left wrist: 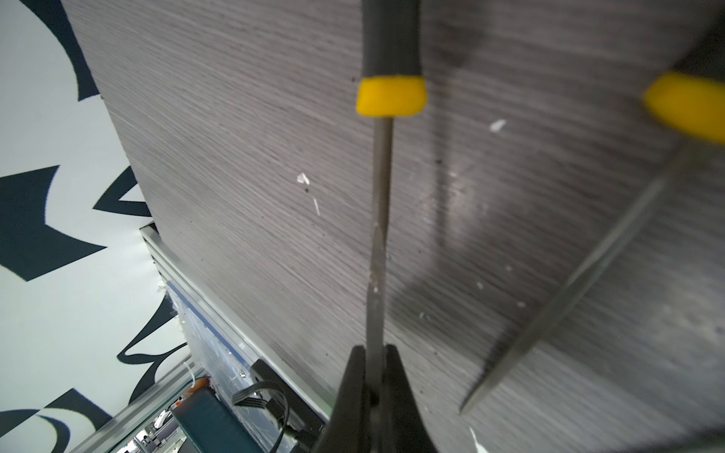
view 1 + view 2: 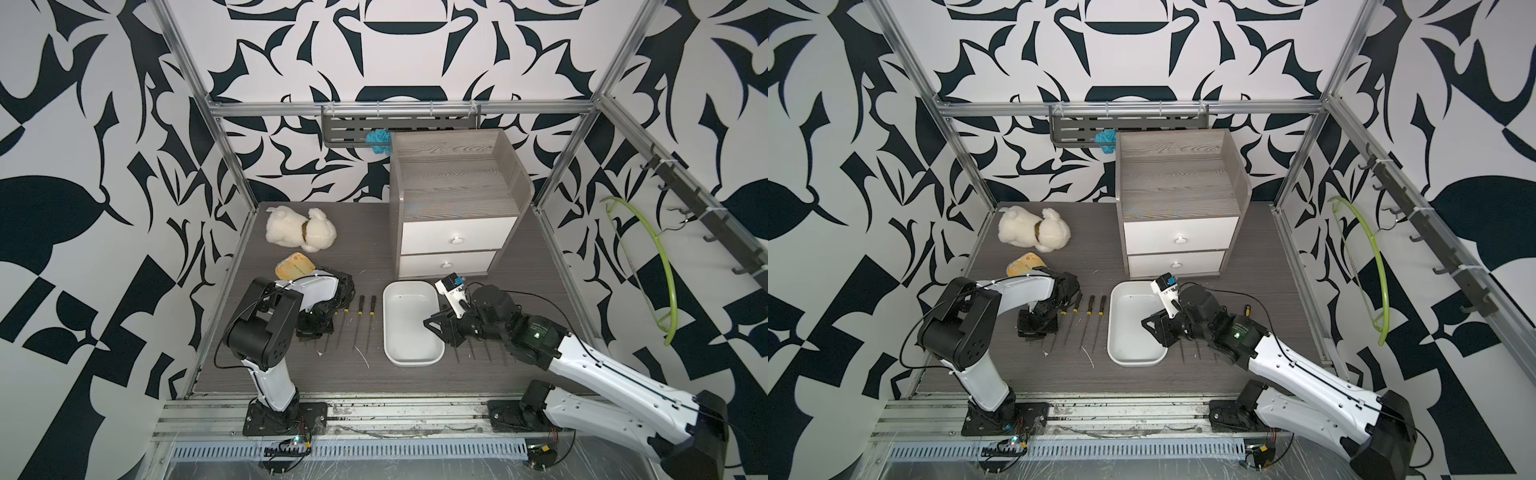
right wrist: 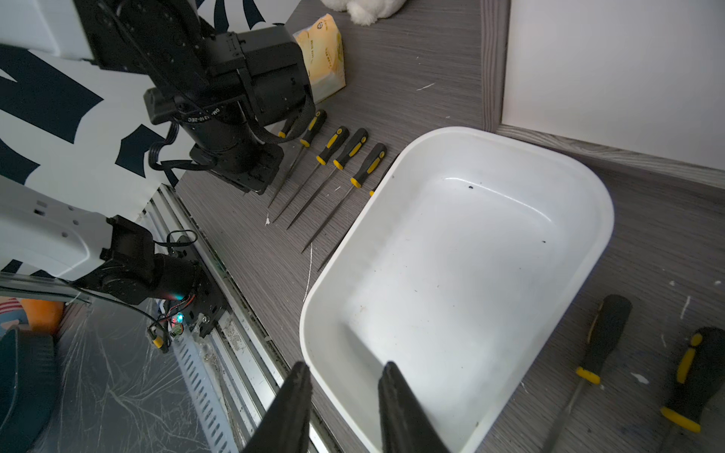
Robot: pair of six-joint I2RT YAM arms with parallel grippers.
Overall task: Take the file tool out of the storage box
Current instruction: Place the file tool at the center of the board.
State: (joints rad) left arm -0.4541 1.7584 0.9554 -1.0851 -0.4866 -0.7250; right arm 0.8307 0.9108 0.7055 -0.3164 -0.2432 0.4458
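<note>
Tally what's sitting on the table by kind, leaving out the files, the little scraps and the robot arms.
Storage box: 1
Cabinet with two drawers: 1
Plush toy: 1
Yellow packet: 1
Total: 4

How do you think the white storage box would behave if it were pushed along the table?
The storage box looks empty and thin-walled, so it is probably light and would slide readily on the flat table. Being shallow and wide, it seems unlikely to tip. Its glossy rim may be slippery to pinch.
</note>
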